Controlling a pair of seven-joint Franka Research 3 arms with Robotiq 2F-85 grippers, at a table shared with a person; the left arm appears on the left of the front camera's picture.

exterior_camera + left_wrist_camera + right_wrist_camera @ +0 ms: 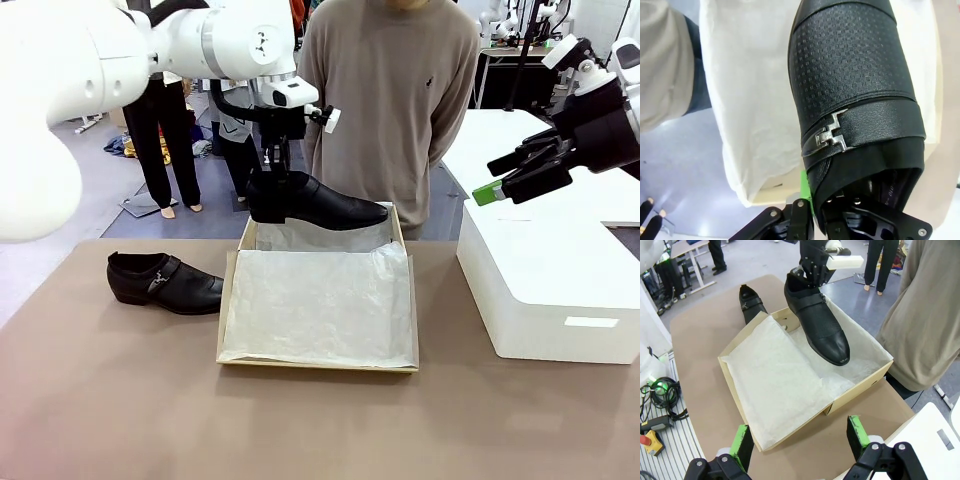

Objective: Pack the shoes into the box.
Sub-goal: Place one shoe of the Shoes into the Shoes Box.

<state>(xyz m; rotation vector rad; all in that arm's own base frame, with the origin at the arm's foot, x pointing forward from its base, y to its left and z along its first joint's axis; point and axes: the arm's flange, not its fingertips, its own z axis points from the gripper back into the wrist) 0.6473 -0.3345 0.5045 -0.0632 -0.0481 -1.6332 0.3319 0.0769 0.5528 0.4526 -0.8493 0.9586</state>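
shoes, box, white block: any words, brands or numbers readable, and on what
None can be read.
Insole of the held shoe: faint print, too blurred.
Pale label on the white block: too small.
Tiny chest mark on the person's sweater: no letters legible.

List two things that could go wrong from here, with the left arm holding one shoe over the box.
1. The left gripper pinches the held shoe only at the rim of its opening, with the toe sticking far out. The shoe could tilt or slip free.
2. The box looks barely longer than the shoe, so the toe or heel might catch an end wall, or the shoe might bunch up the tissue paper.
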